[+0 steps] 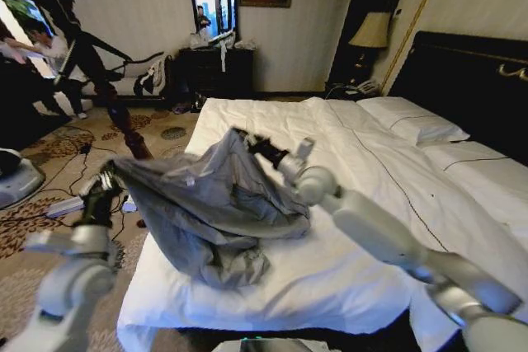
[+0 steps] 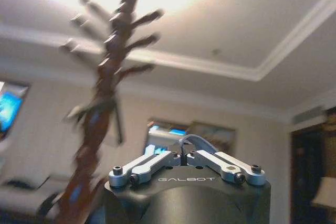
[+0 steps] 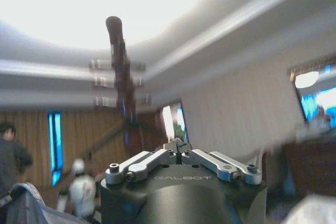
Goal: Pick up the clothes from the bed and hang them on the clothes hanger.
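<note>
Both grippers are up in the air right now with the shirt strung between them over the near left corner of the bed. Left gripper sits out past the bed's left edge, above the patterned carpet, clamped on one end of the grey-blue fabric, which runs taut from its tip. Right gripper is over the mattress, arm reaching in across the white duvet, pinching the fabric at its highest point. From those two held spots the shirt sags in heavy folds, its lowest bunch resting crumpled on the duvet near the foot of the bed. In the left wrist view the left gripper's links are drawn in tight together at the middle; in the right wrist view the right gripper's links are drawn in just the same, and a fold of the grey cloth shows low in the corner. A tall dark wooden coat stand with stubby pegs rises ahead of both wrist cameras, blurred. Farther off on the bed, white pillows with thin dark piping lie against the black headboard, a lamp beside it
</note>
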Controlling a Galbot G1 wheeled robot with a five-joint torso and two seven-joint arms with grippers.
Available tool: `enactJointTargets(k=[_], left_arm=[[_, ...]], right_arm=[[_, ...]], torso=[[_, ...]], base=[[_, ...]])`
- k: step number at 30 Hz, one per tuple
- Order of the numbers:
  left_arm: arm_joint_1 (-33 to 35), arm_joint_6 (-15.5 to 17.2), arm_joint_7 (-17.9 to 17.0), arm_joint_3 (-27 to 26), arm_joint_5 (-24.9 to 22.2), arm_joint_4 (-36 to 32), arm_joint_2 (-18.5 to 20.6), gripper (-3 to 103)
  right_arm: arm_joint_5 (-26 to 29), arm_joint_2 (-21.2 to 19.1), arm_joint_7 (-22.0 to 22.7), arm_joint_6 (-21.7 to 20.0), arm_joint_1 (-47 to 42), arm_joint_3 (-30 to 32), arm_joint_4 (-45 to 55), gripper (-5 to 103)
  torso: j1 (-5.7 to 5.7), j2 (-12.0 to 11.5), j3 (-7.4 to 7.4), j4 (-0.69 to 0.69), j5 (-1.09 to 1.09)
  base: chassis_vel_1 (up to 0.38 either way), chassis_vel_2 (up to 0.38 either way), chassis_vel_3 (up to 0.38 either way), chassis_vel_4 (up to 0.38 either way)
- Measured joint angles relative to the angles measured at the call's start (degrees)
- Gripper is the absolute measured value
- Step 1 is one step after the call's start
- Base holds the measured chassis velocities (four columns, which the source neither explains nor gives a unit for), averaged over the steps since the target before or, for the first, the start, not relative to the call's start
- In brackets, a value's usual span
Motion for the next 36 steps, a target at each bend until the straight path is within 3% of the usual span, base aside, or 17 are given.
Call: enactJointTargets(k=[2,3,4,5,8,14,19,22,24,27,29,32,34,36], left_arm=[[-0.4,0.2,0.0,-0.5,-0.7,0.0,1.1,0],[-1.6,1.5,-0.2,-5.0,-6.0,0.5,8.2,0],[-1.9,2.0,-0.2,-7.5,-8.4,0.9,10.9,0],[-1.9,2.0,-0.2,-7.5,-8.4,0.9,10.9,0],[-4.8,3.7,1.7,-12.1,-14.8,3.8,19.0,0],[-13.9,6.1,5.5,-12.9,-21.5,8.5,27.0,0],[-13.8,7.0,7.0,-10.5,-20.2,8.7,26.0,0],[-10.2,7.2,6.9,-5.4,-16.1,7.5,21.1,0],[-9.7,7.3,6.5,-4.6,-15.8,7.3,20.4,0],[-6.8,9.2,3.0,0.4,-15.0,6.9,16.9,0],[-6.3,9.6,2.2,0.9,-15.0,7.0,16.7,0],[-2.8,12.4,-1.7,2.1,-15.2,7.0,16.2,-1],[-2.3,13.0,-2.1,2.1,-15.4,7.0,16.2,-1],[0.1,18.2,-4.6,1.4,-17.1,6.2,16.2,13]], right_arm=[[0.3,-0.1,0.2,0.0,0.3,0.3,0.2,0],[3.2,-0.5,2.2,-0.4,3.9,2.4,1.4,0],[4.6,-0.3,3.2,-0.7,6.1,3.2,1.4,0],[4.6,-0.3,3.2,-0.7,6.1,3.2,1.4,0],[7.5,-0.9,5.2,-1.3,11.8,5.6,1.7,0],[11.7,-5.5,7.8,-3.4,19.1,9.1,4.6,0],[12.2,-9.1,12.9,-6.9,15.8,10.0,9.0,0],[8.3,-11.5,16.7,-9.2,7.9,8.2,11.9,0],[7.7,-11.7,16.9,-9.3,6.8,7.8,12.1,0],[5.7,-12.0,17.7,-9.5,1.0,4.6,13.6,0],[5.8,-11.9,17.8,-9.5,0.6,4.1,13.9,0],[6.9,-11.7,17.8,-9.5,-0.6,1.7,15.2,0],[7.2,-11.8,17.6,-9.3,-0.6,1.3,15.3,0],[9.1,-11.7,17.4,-8.7,-0.5,0.8,15.8,0]], torso=[[0.0,0.0,0.0,-0.01,0.0],[0.01,0.0,0.0,-0.05,0.03],[0.01,0.0,0.01,0.0,0.04],[0.01,0.0,0.01,0.0,0.04],[0.01,0.0,0.01,0.11,-0.02],[0.01,0.0,0.0,-0.04,0.05],[0.0,0.0,-0.01,0.05,0.01],[0.01,0.0,0.0,0.01,0.01],[0.02,0.0,0.01,0.01,0.01],[0.02,0.0,0.01,0.03,0.01],[0.02,0.0,0.01,0.03,0.01],[0.02,0.0,0.0,0.03,0.01],[0.01,0.0,0.01,0.03,0.01],[0.01,0.0,0.0,0.02,0.01]], base=[[0.0,0.0,0.0,0.0],[0.0,0.0,0.0,0.0],[0.0,0.0,0.0,0.0],[0.0,0.0,0.0,0.0],[0.0,0.0,0.0,0.0],[0.0,0.0,0.0,0.0],[0.0,0.0,0.0,0.0],[0.0,0.0,0.0,0.0],[0.0,0.0,0.0,0.0],[0.0,0.0,0.0,0.0],[0.0,0.0,0.0,0.0],[0.0,0.0,0.0,0.0],[0.0,0.0,0.0,0.0],[0.0,0.0,0.0,0.0]])
